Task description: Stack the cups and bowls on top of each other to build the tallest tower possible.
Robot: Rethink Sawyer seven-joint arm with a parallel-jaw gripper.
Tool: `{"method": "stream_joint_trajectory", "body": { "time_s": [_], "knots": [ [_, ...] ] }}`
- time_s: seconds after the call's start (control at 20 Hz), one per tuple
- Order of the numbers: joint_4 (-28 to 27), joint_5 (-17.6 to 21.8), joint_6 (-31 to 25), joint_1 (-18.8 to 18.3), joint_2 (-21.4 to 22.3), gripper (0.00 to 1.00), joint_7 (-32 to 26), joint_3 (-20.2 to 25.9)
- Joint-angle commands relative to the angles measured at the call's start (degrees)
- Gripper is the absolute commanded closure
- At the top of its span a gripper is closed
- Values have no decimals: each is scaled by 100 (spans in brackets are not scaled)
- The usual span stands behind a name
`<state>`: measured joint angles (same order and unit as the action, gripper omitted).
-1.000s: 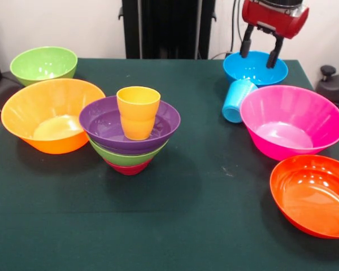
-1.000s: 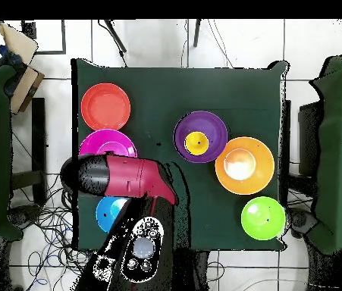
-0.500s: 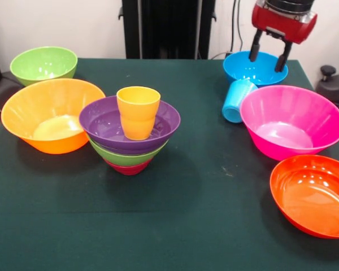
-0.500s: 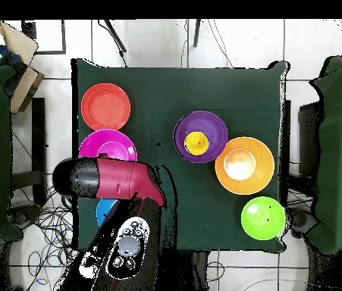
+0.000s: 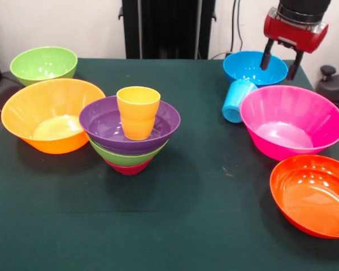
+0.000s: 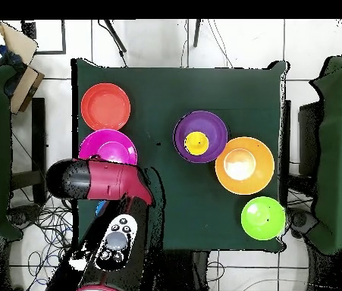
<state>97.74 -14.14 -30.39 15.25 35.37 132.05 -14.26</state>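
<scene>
The gripper (image 5: 281,61) is seen raised above the far side of the pink bowl, with its two dark fingers (image 5: 266,54) spread apart and nothing held between them. In the overhead view the red arm covers most of the blue bowl, so the gripper itself cannot be made out there.

The tower (image 5: 130,134) is taken as the landmark. It is built of a small crimson bowl (image 5: 128,167) at the bottom, a green bowl (image 5: 124,156) nested on it, a purple bowl (image 5: 104,125) on top of that, and a yellow-orange cup (image 5: 138,112) standing upright inside the purple bowl. From above, only the purple bowl (image 6: 211,133) and the cup (image 6: 196,142) are visible.

In the front view, a large orange bowl (image 5: 51,114) is placed just beside the tower on the left, and a second green bowl (image 5: 43,64) lies beyond it, toward the far left corner of the worktop (image 5: 175,226). To the right of the tower, well apart, a light blue cup (image 5: 236,100) is lying on its side, touching the blue bowl and just beside a large pink bowl (image 5: 292,121). A red-orange bowl (image 5: 312,195) is set nearer the camera than the pink one, at the right edge of the view.
</scene>
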Motion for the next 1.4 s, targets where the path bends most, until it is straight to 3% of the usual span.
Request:
{"method": "stream_joint_trajectory", "body": {
  "time_s": [0.05,0.25,0.65,1.4],
  "knots": [
    [97,-194,547,226,-578,0,1370,149],
    [104,-174,740,365,-869,0,1356,-14],
    [-75,-302,120,590,-1009,0,1335,-275],
    [-145,-773,-133,707,-1001,0,1323,-136]
  ]
}}
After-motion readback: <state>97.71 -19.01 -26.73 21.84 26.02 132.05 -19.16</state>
